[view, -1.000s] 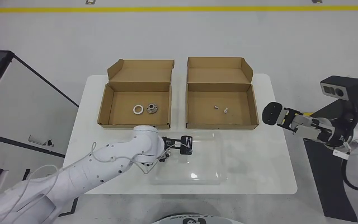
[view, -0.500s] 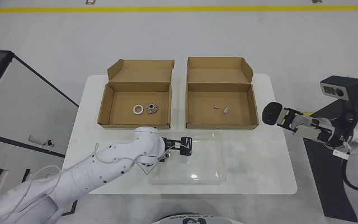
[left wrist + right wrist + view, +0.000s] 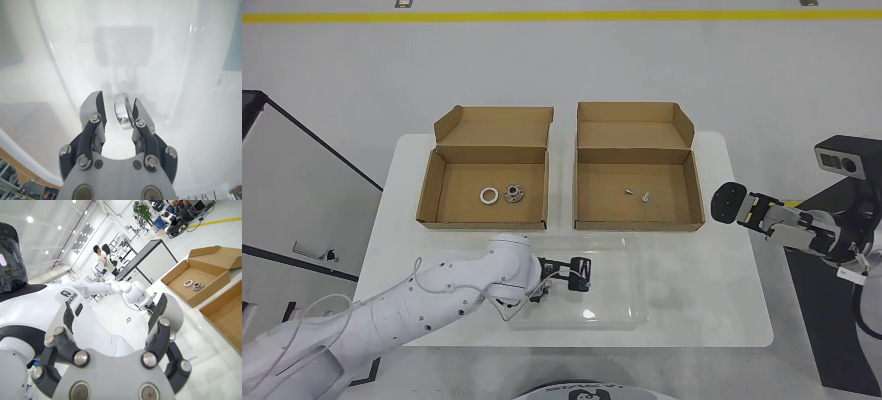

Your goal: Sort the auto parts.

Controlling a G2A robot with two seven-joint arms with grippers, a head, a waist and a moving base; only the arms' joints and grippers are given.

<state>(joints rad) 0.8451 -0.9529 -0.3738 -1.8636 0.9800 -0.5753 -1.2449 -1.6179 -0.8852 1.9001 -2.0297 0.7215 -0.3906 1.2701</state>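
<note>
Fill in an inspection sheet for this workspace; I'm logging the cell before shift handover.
Surface: white table.
Job's things: left box holds ring and flange; right box holds two screws; clear tray in front holds collar.
Clutter: nothing seen.
Grippers: left gripper in tray, jaws open, collar between them against one; right gripper above the table's right edge, jaws open, empty.
Cables: white cable along left arm.
Surroundings: yellow floor line; black-framed panel at left.

Shiny smooth metal ring [image 3: 122, 111], glossy clear plastic tray [image 3: 622, 290], matt cardboard boxes [image 3: 457, 207]
</note>
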